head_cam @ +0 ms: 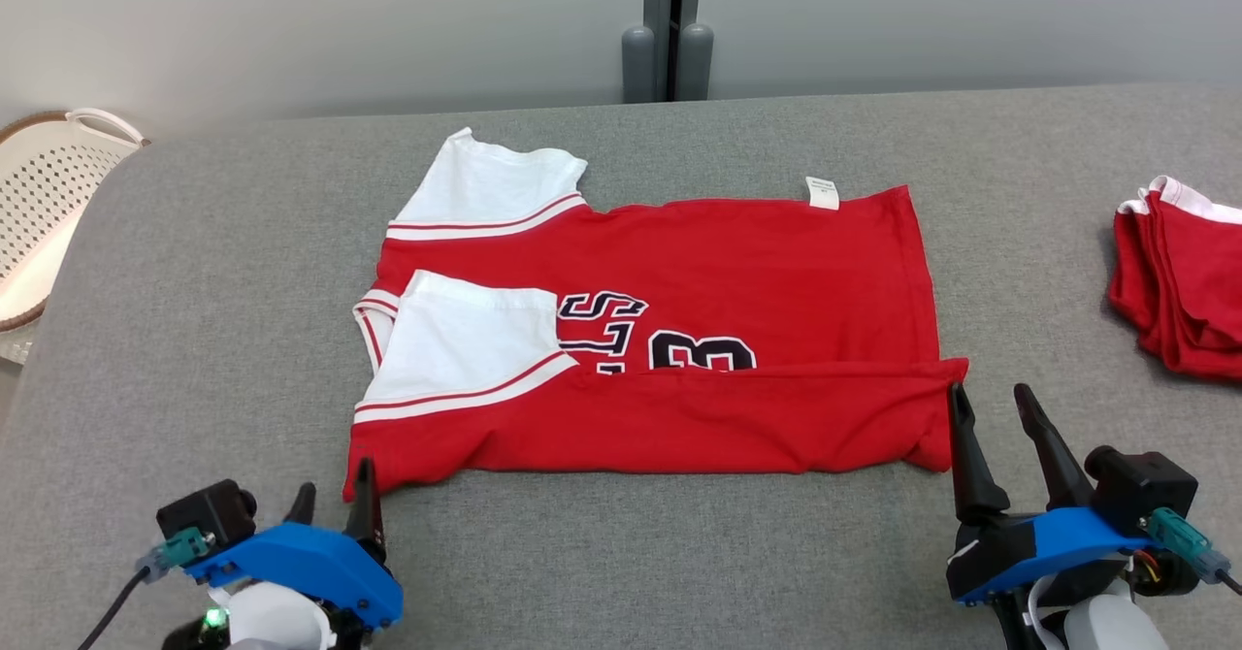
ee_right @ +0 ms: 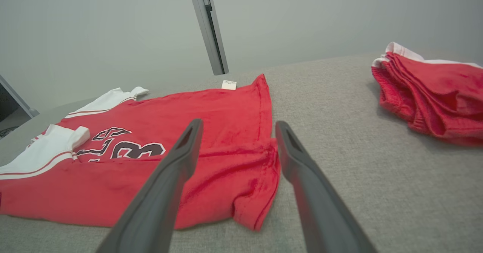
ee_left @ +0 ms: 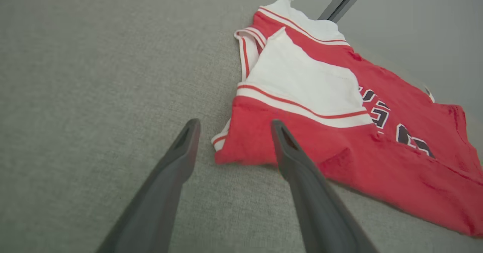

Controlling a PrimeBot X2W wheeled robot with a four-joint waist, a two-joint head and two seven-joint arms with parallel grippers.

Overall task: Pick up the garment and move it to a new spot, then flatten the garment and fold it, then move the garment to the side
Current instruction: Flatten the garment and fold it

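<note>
Your left claw [head_cam: 335, 500] (agape, empty) sits at the garment [head_cam: 699, 272] near-left corner; right claw [head_cam: 992, 407], agape too, beside near-right corner.

We see a grey fabric-covered table [head_cam: 679, 553] carrying a part-folded red-and-white jersey [head_cam: 776, 262] mid-surface and folded red clothes [head_cam: 1189, 291] at its right.

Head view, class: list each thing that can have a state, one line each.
Jersey: lying flat, near long edge folded over.
Left gripper: open, empty, at jersey's near left corner.
Right gripper: open, empty, at jersey's near right corner.
Second red garment: folded, lying right.
</note>
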